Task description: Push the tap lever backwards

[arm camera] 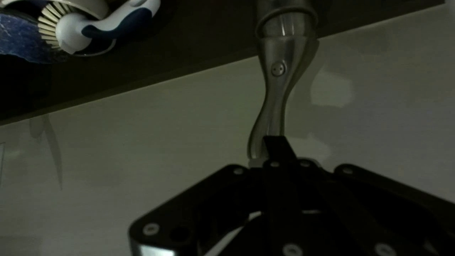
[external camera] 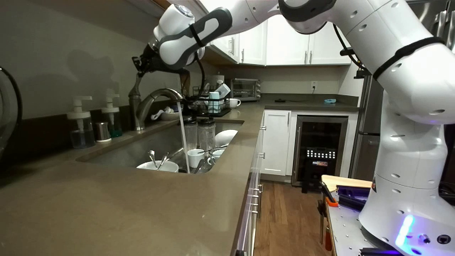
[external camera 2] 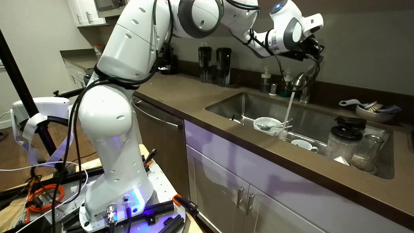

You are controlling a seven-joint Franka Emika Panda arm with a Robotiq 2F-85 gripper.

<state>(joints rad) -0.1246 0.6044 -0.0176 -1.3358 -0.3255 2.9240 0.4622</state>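
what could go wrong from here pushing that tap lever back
The gripper appears to meet the tap lever only near its tip, so it might slip off mid-push. The black cable hangs close to the spout and could snag during the move. Running water falls beside a white bowl; if the push raises the flow, it may splash.

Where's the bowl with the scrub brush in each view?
In an exterior view: bowl left of centre, mid-height.
In an exterior view: bowl far right, mid-height.
Wrist view: bowl top left, cut off.
Shared landmark: faucet, left of the bowl in both exterior views, right in wrist view.
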